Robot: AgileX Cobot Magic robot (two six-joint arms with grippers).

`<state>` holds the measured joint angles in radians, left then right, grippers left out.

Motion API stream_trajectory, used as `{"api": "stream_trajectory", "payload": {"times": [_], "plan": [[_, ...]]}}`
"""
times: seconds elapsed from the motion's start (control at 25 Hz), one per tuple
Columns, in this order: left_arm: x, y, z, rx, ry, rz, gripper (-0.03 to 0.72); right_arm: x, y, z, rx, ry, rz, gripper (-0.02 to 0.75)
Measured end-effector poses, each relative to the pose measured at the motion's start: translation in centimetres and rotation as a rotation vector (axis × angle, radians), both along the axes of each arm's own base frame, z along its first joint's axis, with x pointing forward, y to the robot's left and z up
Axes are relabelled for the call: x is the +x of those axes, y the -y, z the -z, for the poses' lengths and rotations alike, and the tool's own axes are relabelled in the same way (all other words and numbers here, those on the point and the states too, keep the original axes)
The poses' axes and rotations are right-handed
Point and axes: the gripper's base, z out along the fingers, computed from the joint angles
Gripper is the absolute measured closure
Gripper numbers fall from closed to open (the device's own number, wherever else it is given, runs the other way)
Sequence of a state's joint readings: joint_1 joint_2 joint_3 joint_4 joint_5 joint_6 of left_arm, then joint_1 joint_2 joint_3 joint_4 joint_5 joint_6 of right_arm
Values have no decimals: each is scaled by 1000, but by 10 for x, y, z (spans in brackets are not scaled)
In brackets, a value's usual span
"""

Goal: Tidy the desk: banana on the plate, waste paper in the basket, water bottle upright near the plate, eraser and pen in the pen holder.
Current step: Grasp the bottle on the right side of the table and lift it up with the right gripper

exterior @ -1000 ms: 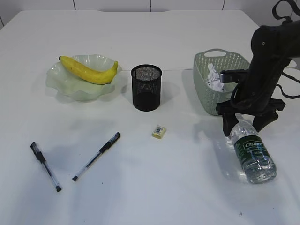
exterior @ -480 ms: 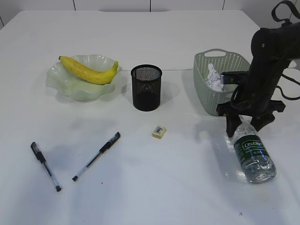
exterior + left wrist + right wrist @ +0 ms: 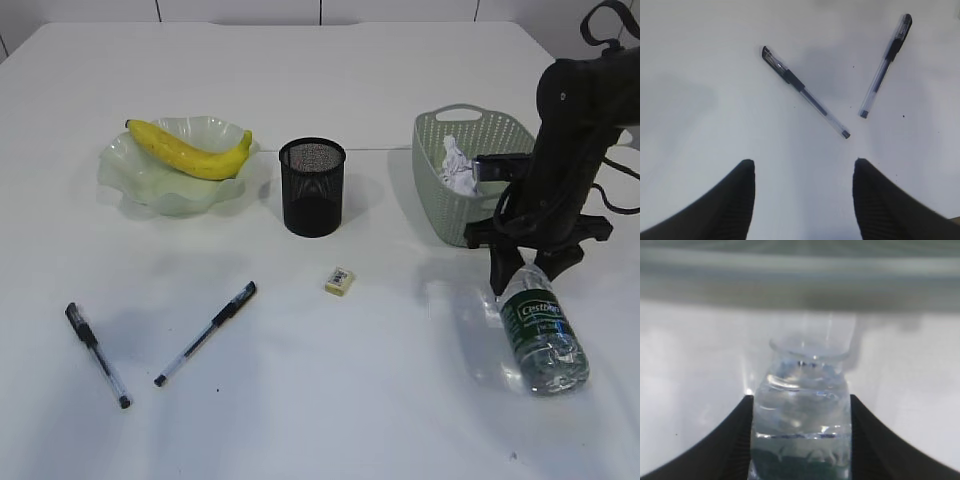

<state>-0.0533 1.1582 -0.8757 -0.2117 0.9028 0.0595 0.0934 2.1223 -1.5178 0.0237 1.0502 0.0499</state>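
At the desk's [image 3: 400, 90] right side, the right gripper [image 3: 524, 270] sits low over the neck end of the water bottle [image 3: 541, 331]. Wrist view: both dark fingers [image 3: 722, 440] press the bottle's [image 3: 800, 415] clear shoulder, one on each side; jaws roughly half open, closed on it. Basket [image 3: 450, 180] stands just behind the gripper, waste paper [image 3: 457, 168] inside; its green wall fills the top of the wrist view. Right arm [image 3: 570, 130] drops steeply from the upper right, wrist pointing down. Bottle lies on its side, long axis running front to back, cap end toward the basket, base toward the desk's near edge.

Farther left: eraser [image 3: 339, 281], pen holder [image 3: 312, 186], banana [image 3: 190, 150] on the plate [image 3: 150, 185]. Left gripper [image 3: 802, 172] hangs open above two pens [image 3: 805, 92], holding nothing.
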Motion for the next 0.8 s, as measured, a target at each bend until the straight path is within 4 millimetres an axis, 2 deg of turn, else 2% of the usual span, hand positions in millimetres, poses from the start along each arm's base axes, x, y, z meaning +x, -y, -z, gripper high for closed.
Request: {"api": "stream_trajectory", "payload": {"times": [0.16,0.24,0.8], "plan": [[0,0,0,0,0,0,254,-2,0,-3,-1,-10,0,379],[0,0,0,-1,0,0,254,-3,0,-11,0,1,-1,379],[0,0,0,-1,0,0,255,-27,-2,-91,13,135,-42,379]]}}
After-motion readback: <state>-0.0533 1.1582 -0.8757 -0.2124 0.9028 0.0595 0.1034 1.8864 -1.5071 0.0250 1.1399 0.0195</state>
